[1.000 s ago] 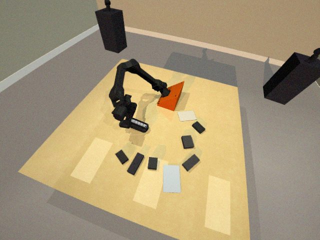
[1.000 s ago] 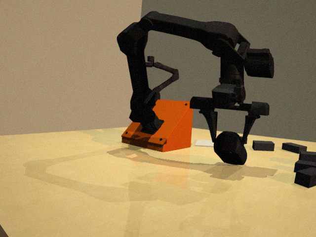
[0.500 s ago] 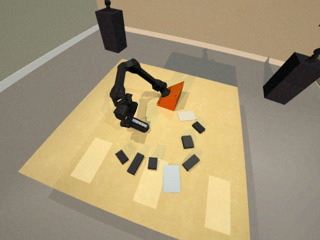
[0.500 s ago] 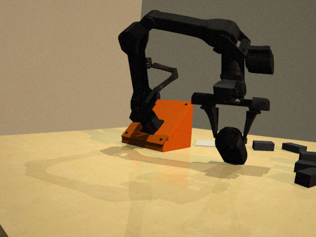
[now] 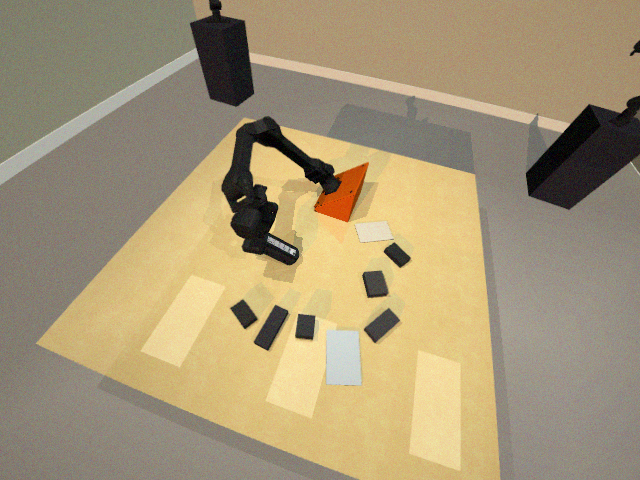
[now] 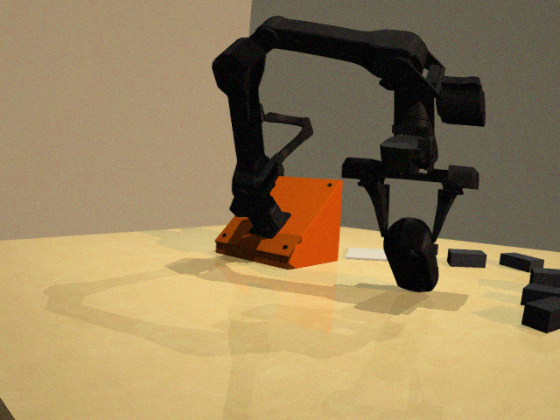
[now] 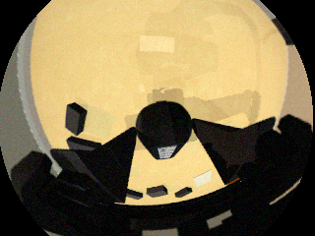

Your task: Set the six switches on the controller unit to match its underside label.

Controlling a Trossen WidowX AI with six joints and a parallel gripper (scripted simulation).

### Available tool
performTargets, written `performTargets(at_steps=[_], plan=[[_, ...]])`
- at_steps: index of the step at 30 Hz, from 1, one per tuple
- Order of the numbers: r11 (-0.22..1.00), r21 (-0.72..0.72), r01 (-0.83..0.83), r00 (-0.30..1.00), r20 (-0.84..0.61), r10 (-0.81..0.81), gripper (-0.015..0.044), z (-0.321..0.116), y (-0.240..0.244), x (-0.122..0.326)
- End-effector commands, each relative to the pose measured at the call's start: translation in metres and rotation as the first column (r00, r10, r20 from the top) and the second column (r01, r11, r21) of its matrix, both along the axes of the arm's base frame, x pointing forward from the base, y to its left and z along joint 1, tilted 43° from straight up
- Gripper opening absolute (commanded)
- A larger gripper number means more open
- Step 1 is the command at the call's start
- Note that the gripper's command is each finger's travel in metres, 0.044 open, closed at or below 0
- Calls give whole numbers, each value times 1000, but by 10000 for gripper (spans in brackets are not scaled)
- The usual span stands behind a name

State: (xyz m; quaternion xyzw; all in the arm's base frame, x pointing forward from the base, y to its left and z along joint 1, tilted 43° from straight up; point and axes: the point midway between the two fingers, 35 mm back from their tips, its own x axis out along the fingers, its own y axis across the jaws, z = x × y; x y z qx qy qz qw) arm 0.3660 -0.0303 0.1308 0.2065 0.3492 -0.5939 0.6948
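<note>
My gripper [image 6: 409, 238] [image 7: 163, 126] is closed on the sides of the dark grey controller unit [image 5: 281, 257] [image 6: 411, 264] [image 7: 164, 114], with one finger on either side. The unit is tilted and hangs just above the bench; whether its low end touches is hard to tell. Its white label [image 5: 281, 244] [image 7: 166, 151] faces up and sideways in the top view and shows foreshortened in the wrist view. The label's squares are too small and slanted to read. The rocker switches are hidden.
The arm rises from an orange wedge [image 5: 356, 186] [image 6: 318, 233]. A white plate [image 5: 374, 231] [image 6: 365, 254] [image 7: 202, 178] lies beside it. Several dark blocks, such as a long block [image 5: 271, 327] and a wider block [image 5: 375, 283], form an arc with a pale blue plate [image 5: 343, 357].
</note>
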Motion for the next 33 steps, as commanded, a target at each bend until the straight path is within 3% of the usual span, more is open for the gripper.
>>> performTargets(at_steps=[1,33], plan=[[1000,14,-4,1000,-1,4,336,-2,8,-1],[1000,15,-4,1000,-2,4,336,-6,33,-7]])
